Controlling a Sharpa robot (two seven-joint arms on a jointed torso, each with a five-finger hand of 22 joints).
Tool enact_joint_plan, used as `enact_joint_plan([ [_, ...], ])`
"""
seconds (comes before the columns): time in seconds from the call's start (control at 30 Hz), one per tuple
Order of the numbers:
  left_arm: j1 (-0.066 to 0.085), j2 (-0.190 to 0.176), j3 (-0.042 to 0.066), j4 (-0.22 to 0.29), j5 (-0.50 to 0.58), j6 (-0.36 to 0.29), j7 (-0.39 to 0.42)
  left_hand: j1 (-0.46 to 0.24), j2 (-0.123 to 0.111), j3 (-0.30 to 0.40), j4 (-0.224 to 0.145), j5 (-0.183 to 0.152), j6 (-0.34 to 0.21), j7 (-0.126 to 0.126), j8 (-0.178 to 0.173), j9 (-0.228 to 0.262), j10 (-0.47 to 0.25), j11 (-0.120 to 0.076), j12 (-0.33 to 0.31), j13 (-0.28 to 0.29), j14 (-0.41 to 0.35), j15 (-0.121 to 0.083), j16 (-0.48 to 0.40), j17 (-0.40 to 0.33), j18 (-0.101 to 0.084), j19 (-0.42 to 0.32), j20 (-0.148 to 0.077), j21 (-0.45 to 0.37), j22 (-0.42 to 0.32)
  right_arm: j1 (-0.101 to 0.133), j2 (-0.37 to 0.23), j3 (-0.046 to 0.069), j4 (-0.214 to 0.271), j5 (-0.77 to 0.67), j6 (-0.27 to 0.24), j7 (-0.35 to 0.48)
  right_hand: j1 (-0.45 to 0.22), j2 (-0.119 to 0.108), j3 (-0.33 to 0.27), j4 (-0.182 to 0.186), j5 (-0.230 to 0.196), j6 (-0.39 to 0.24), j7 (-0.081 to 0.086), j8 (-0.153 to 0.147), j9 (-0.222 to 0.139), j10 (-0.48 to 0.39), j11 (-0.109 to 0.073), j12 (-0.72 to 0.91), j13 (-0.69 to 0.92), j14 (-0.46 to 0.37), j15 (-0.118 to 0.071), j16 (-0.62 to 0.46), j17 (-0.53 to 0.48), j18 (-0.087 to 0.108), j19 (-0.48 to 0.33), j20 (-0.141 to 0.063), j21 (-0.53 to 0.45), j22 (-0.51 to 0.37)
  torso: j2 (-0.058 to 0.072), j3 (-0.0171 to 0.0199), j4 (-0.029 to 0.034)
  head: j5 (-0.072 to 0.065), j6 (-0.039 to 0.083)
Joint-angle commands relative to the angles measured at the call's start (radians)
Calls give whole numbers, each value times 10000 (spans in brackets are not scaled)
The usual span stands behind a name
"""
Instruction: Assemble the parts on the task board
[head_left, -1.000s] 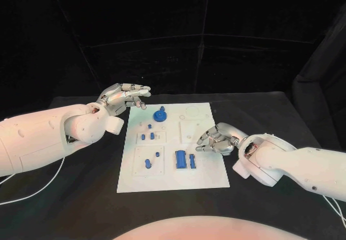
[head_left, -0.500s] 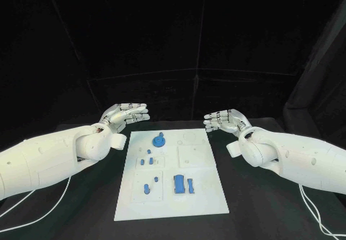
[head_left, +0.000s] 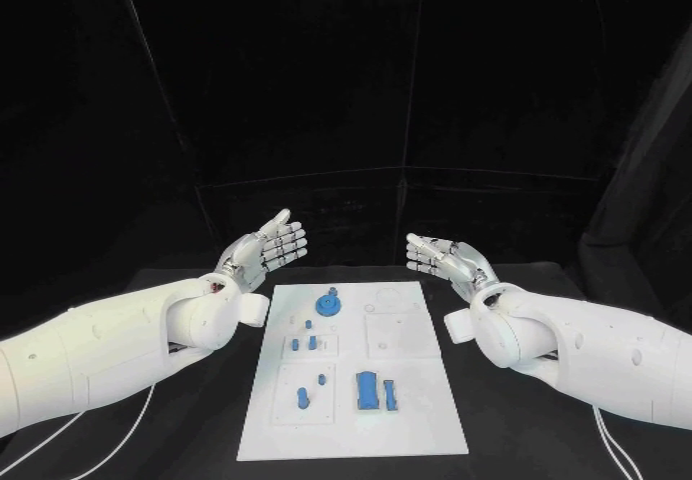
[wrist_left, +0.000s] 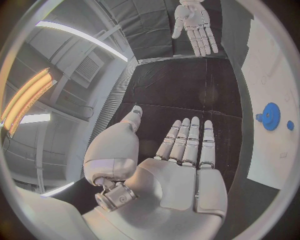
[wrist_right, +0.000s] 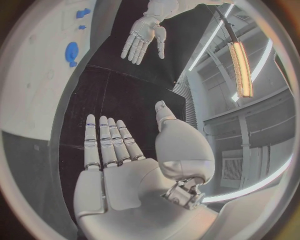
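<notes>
Both my left hand (head_left: 265, 248) and right hand (head_left: 450, 258) hang flat and empty beyond the far end of the task board (head_left: 418, 420); its blue parts (head_left: 372, 390), probably light, stiff and slick, I would pinch by their sides

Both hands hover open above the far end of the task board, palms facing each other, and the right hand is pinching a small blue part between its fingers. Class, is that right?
One detail is wrong: the right hand pinches nothing. The right wrist view shows its fingers straight and bare. The rest stands: both it and the left hand are open, palms facing, above the far end of the task board, and the blue parts lie on the board.
</notes>
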Motion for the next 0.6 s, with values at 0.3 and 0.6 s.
enact_joint_plan([
  [0.3,-1026,-157,911,1817,-1183,-4326,576,-3758,26,-1430,137,-77,-2940,-1033,-126,-70,-3085,-745,-413,-66,-2741,-513,-785,-526,-1235,-2291,-758,-417,-972,-513,-248,436,1554,1959,-2862,1431,-4304,14,-29,-97,-1070,-2764,-1180,-88,-1064,-3100,-764,-113,-1029,-3054,-324,-534,-1040,-1279,-2620,-1307,-1024,-759,-115,30,82,12,52],
  [0.6,-1491,-232,1340,2613,-1572,-5848,746,-4856,26,-1430,137,-77,-3801,-1033,-126,-70,-3984,-745,-413,-66,-3542,-513,-1530,-526,-1235,-2940,-1478,-417,-1893,-536,-259,457,1620,2015,-2945,1470,-5561,14,-29,-97,-1070,-3574,-1180,-88,-1064,-3999,-764,-113,-1029,-3944,-324,-534,-1040,-1279,-3387,-1307,-2013,-1487,-115,30,82,12,52],
])
